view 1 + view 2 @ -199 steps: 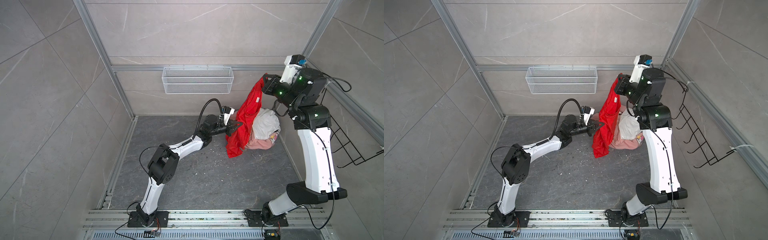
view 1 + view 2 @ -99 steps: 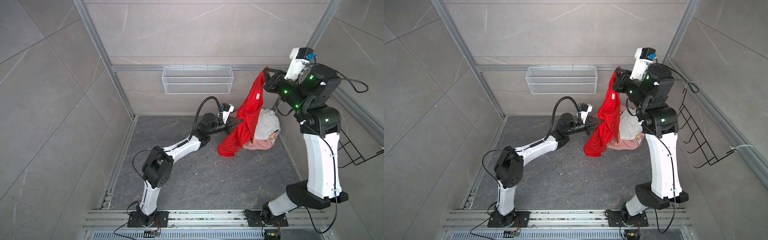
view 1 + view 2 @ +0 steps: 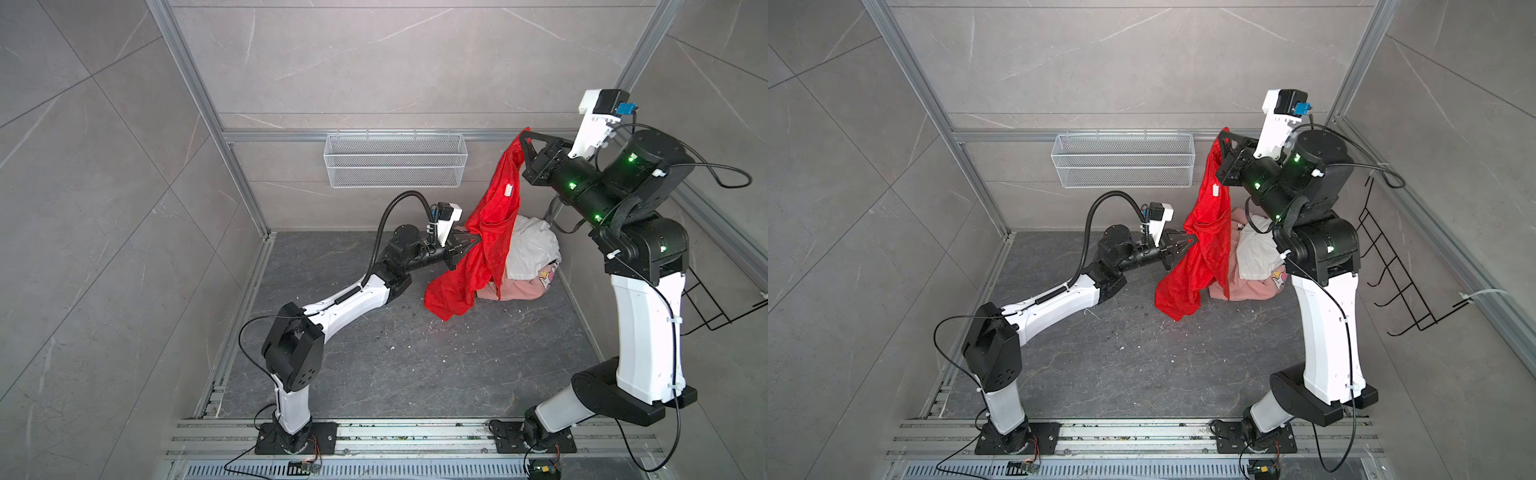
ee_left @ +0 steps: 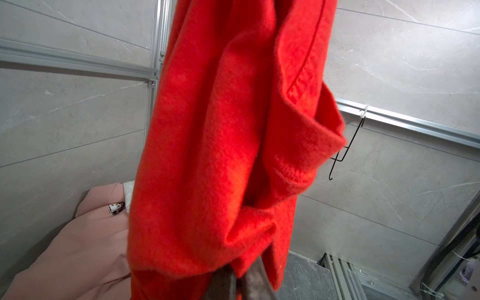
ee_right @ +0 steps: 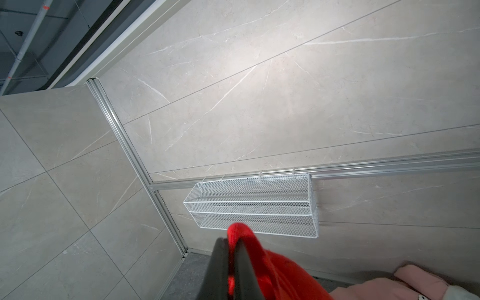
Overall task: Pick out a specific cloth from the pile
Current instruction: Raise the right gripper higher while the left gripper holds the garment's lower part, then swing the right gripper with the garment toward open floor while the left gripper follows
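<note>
The red cloth [image 3: 490, 232] [image 3: 1204, 241] hangs stretched between both grippers, its lower end draped onto the floor. High near the back wall, my right gripper [image 3: 524, 139] [image 3: 1224, 137] [image 5: 231, 249] is shut on the cloth's top end. Lower down, my left gripper [image 3: 471, 241] [image 3: 1190, 240] [image 4: 240, 281] is shut on a fold at the cloth's middle. A small white tag [image 3: 508, 189] shows on the cloth. Behind it on the floor lies the pile [image 3: 528, 266] [image 3: 1254, 270], a white garment [image 3: 530, 249] on top of a pale pink garment [image 3: 515, 289] [image 4: 78, 246].
A white wire basket [image 3: 395, 160] [image 3: 1123, 160] [image 5: 254, 205] hangs on the back wall left of the raised cloth. A black wire rack [image 3: 723, 307] [image 3: 1391, 266] hangs on the right wall. Small crumbs dot the dark stone floor [image 3: 395, 353].
My right gripper has risen higher with the cloth's top end. The left gripper has lifted the cloth's middle, so more of the cloth is clear of the pile.
</note>
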{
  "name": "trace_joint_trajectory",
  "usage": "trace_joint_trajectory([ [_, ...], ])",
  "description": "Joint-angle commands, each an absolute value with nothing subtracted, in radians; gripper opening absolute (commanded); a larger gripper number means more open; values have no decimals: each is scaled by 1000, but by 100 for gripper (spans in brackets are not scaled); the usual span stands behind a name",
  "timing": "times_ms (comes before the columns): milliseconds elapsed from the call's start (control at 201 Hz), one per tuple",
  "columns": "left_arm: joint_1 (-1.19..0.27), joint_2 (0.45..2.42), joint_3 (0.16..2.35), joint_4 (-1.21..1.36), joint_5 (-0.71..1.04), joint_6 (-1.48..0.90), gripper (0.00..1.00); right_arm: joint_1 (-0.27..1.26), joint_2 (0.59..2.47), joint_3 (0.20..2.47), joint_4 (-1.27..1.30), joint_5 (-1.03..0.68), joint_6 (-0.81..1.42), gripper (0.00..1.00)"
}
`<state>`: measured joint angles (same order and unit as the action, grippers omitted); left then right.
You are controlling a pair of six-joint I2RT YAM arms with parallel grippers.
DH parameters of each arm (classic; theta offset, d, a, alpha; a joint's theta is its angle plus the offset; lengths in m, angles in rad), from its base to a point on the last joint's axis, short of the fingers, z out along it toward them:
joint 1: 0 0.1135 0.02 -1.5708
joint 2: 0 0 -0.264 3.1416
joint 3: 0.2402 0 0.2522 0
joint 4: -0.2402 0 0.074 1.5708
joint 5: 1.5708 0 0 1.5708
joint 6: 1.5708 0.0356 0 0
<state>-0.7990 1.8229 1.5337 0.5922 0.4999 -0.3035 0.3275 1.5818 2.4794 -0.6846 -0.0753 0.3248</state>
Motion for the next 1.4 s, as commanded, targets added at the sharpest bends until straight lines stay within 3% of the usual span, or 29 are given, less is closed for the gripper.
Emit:
trace_joint_trajectory([
  [0, -804, 1724, 1511, 643, 478, -254, 0, 343, 1573, 2513, -656, -105, 358, 0],
  [458, -804, 1477, 1307, 578, 399, -148, 0, 498, 1577, 2467, -622, -129, 410, 0],
  [1046, -805, 1117, 1084, 361, 255, 12, 0, 870, 1732, 2524, -624, -12, 330, 0],
  [1394, -804, 987, 968, 290, 158, 61, 0, 924, 1821, 2485, -601, -42, 359, 0],
])
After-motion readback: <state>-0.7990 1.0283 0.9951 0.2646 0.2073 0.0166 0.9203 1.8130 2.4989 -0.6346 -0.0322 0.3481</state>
